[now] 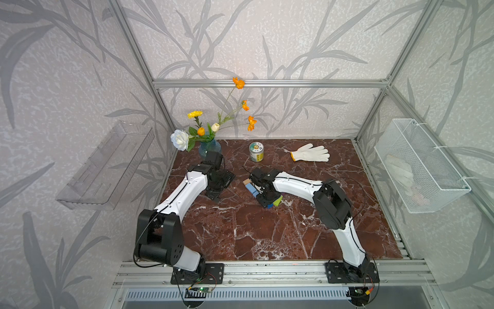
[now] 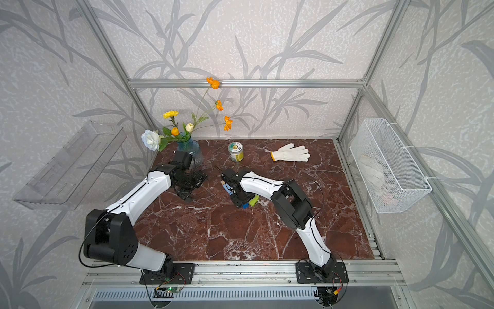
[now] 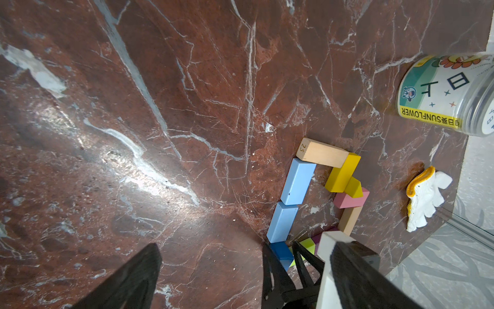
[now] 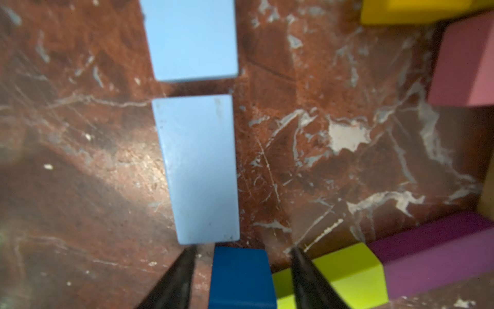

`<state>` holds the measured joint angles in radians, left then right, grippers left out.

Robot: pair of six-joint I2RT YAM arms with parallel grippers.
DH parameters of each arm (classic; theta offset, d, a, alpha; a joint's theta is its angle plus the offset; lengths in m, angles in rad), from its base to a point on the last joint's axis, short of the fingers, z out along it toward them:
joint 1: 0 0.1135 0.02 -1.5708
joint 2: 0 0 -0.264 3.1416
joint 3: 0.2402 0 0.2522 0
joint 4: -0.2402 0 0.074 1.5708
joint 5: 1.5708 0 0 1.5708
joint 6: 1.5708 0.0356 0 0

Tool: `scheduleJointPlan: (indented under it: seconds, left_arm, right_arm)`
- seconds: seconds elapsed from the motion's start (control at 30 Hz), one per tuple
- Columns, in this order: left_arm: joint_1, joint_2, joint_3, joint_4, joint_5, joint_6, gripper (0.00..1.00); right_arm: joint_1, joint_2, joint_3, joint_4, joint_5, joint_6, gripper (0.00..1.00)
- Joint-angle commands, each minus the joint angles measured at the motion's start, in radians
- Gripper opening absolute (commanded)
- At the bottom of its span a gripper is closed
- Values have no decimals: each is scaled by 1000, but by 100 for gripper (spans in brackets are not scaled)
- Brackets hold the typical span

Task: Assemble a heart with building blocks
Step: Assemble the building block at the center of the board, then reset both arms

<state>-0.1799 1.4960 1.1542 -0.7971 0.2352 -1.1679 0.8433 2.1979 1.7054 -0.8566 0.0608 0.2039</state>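
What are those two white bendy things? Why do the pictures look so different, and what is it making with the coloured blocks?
Those are two robot arms. Each ends in a pincer called a gripper. Two pictures look down from above on the whole brown stone table. The other two come from little cameras on the arms' wrists, so everything looks very close.

On the table, coloured building blocks are laid out as a hollow heart. There is also a tin, a white glove and a vase of flowers.

The right gripper is open around the dark blue block, with one finger on each side, not squeezing it. The left gripper is open and holds nothing.
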Motion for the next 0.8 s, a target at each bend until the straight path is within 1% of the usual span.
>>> scheduleJointPlan:
  seconds: [0.0, 0.07, 0.17, 0.33, 0.47, 0.57, 0.67, 0.7, 0.77]
  left_arm:
    - [8, 12, -2, -2, 0, -4, 99]
    - [9, 12, -3, -1, 1, -4, 99]
    - [10, 12, -3, 2, 3, -4, 99]
    - [10, 7, 17, -2, -10, 25, 99]
    - [10, -2, 54, -4, -35, 75, 99]
    - [10, -20, 99, -12, -76, 151, 99]
    - [11, -62, 136, -32, -150, 261, 99]
    - [11, -92, 140, -37, -191, 310, 99]
    - [11, -169, 102, -20, -301, 393, 99]
  right_arm:
    - [-5, 28, 28, -48, 18, 7, 87]
    - [-4, 24, 26, -51, 32, 12, 99]
    - [-4, -1, 24, -53, 50, 19, 99]
    - [-5, -102, 44, -52, 56, 35, 99]
    - [-5, -192, 86, -71, 66, 49, 99]
    - [-6, -284, 85, -80, 92, 63, 99]
    - [-18, -460, -32, -40, 184, 95, 99]
    - [-29, -553, -112, 4, 224, 113, 99]
    - [-65, -710, -295, 93, 277, 144, 95]
